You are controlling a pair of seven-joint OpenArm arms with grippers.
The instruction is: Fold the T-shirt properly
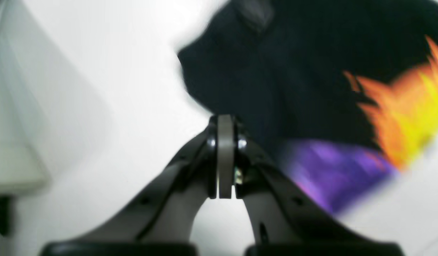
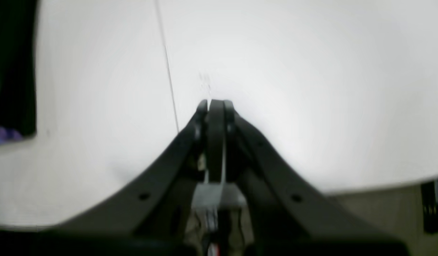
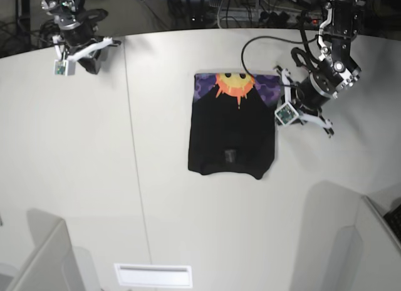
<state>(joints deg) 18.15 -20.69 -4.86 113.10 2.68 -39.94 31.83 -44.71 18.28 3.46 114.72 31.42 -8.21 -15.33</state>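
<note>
The black T-shirt [image 3: 231, 131] lies folded into a rectangle in the middle of the white table [image 3: 75, 153]. Its orange-yellow sun face and purple print show at the far end. My left gripper [image 3: 294, 106] is just off the shirt's right edge. In the blurred left wrist view its jaws [image 1: 225, 122] are shut with nothing between them, right beside the black cloth [image 1: 282, 71]. My right gripper [image 3: 84, 52] is at the table's far left corner, well away from the shirt. It is shut [image 2: 215, 104] and empty above bare table. The shirt [image 2: 12, 71] shows only at that view's left edge.
A thin seam [image 3: 133, 147] runs along the table left of the shirt. Grey partition panels stand at the near left [image 3: 44, 259] and near right [image 3: 357, 247] corners. A white slotted plate [image 3: 153, 275] sits at the front edge. Cables [image 3: 250, 9] lie behind the table.
</note>
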